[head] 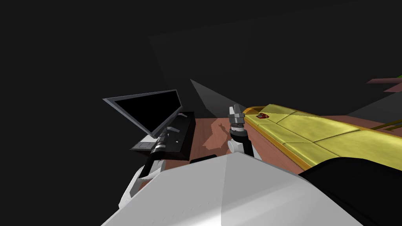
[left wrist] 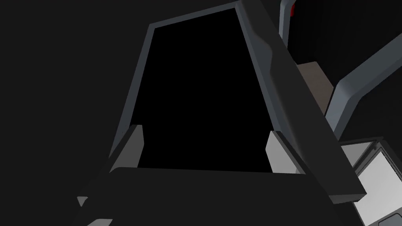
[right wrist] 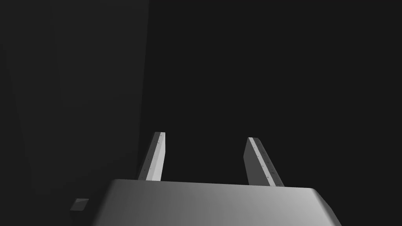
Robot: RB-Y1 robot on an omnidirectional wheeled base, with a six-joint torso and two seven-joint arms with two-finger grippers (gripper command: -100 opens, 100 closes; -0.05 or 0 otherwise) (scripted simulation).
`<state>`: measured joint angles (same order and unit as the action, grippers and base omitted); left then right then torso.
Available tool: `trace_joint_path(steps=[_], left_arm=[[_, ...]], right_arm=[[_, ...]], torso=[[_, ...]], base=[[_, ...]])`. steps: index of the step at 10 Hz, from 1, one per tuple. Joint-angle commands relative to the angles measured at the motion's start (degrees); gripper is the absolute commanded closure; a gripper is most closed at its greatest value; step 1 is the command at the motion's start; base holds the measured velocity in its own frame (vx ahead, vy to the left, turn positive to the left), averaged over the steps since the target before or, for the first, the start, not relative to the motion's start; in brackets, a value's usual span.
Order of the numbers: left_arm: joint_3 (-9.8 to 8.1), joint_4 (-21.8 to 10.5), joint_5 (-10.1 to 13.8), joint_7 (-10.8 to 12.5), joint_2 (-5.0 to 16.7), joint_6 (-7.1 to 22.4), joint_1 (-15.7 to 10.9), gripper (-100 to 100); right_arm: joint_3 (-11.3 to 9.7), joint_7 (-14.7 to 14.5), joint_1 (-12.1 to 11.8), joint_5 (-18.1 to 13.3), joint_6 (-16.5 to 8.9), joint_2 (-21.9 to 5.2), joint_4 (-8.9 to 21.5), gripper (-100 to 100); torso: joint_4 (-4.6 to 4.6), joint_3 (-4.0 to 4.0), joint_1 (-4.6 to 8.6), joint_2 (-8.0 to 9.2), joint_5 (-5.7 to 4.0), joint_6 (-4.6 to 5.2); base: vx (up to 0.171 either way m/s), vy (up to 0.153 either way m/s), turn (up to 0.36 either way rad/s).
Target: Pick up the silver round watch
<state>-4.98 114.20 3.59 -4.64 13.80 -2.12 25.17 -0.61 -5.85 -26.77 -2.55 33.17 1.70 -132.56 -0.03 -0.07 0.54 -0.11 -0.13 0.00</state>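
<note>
Left pincer (left wrist: pixel 204 131) apart — facing the monitor (left wrist: pixel 196 90). Right pincer (right wrist: pixel 206 135) apart, raised. A small red item (head: pixel 263 115) lies on the yellow surface (head: pixel 314 129).

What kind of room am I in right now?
Probably a living room or bedroom: a flat dark screen by a black stand, a yellow-green cushioned sofa or bed, and a reddish-brown floor.
</note>
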Motion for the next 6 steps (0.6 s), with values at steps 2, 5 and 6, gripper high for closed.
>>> trace_joint_path(steps=[2, 5, 6], left_arm=[[-0.68, -2.0, 0.4, -0.2, 1.0, 3.5, -0.4, -100], [-1.53, -4.9, 0.9, -0.6, 1.8, 7.9, -1.0, -100], [-1.98, -6.4, 1.2, -0.7, 2.1, 9.6, -1.4, -100]], right_arm=[[0.0, 0.0, 0.0, 0.0, 0.0, 0.0, 0.0, 0], [0.0, 0.0, 0.0, 0.0, 0.0, 0.0, 0.0, 0], [0.0, 0.0, 0.0, 0.0, 0.0, 0.0, 0.0, 0]], torso=[[-0.02, -0.05, 0.05, -0.09, -0.01, 0.00], [0.01, 0.02, -0.26, 0.04, 0.04, -0.02], [0.01, 0.02, -0.30, 0.04, 0.06, -0.01]], base=[[0.074, -0.133, -0.066], [0.040, -0.075, -0.054], [0.065, -0.083, -0.109]])
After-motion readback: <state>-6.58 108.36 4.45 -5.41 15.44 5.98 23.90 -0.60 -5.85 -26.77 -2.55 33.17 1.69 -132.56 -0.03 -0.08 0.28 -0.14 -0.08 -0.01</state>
